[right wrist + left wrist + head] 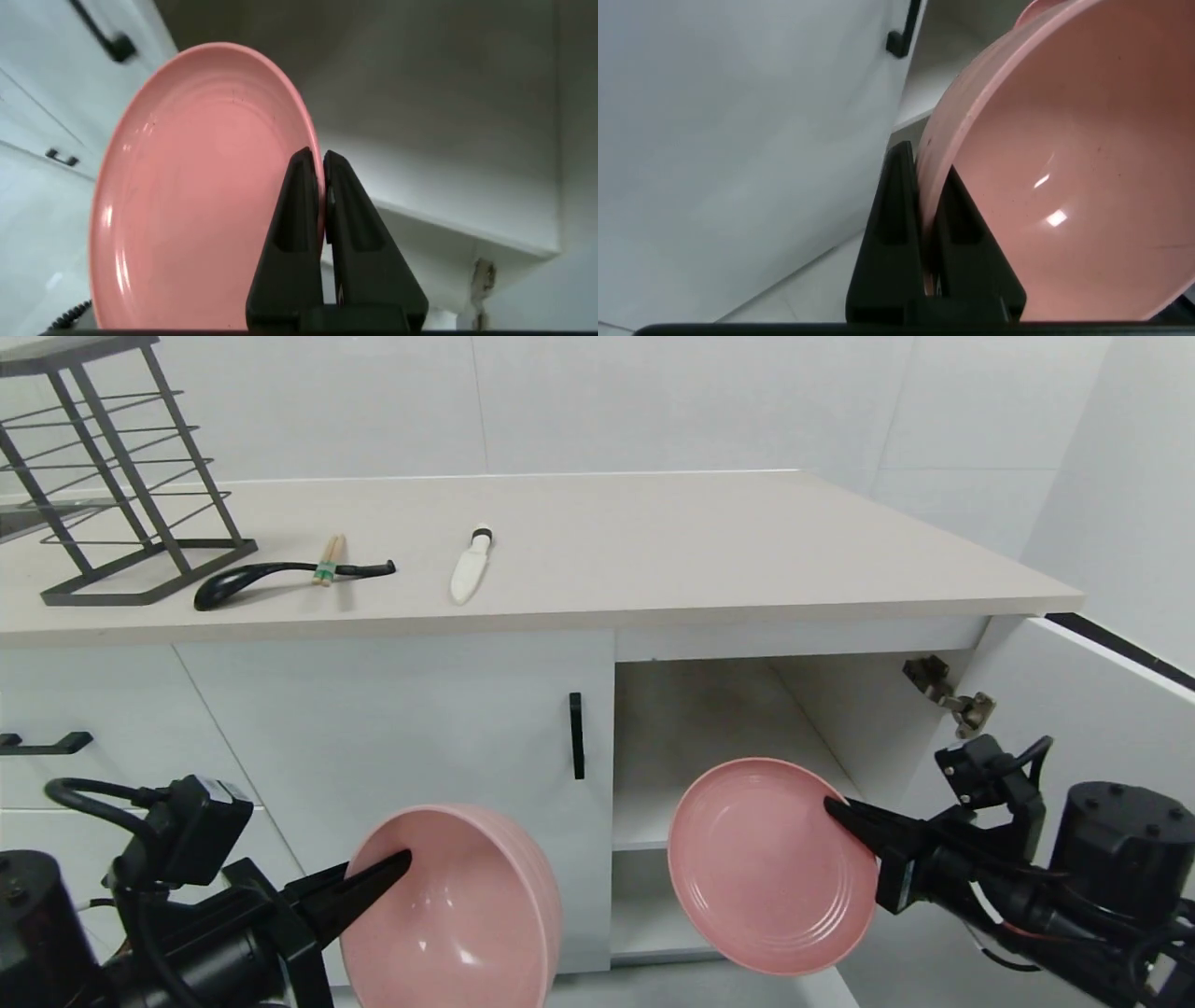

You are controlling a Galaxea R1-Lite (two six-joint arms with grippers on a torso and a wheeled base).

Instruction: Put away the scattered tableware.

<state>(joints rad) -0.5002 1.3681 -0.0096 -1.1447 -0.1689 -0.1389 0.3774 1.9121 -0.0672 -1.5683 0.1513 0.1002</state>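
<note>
Pink bowl (467, 915), pink plate (766, 868) tilted on edge, low before cabinet (709, 747); black spoon (233, 583), chopsticks (329, 560), white knife (470, 569) flat on counter (653, 541).

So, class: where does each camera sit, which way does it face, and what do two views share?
Head view: on the head, facing forward and down at counter and open cabinet; both arms show, left gripper holding a bowl, right gripper a plate.
Left wrist view: on the left wrist, facing along its gripper to the bowl's rim; door behind.
Right wrist view: on the right wrist, facing along its gripper to the plate; cabinet behind.
Shared: head and left wrist, the bowl; head and right wrist, the plate.
</note>
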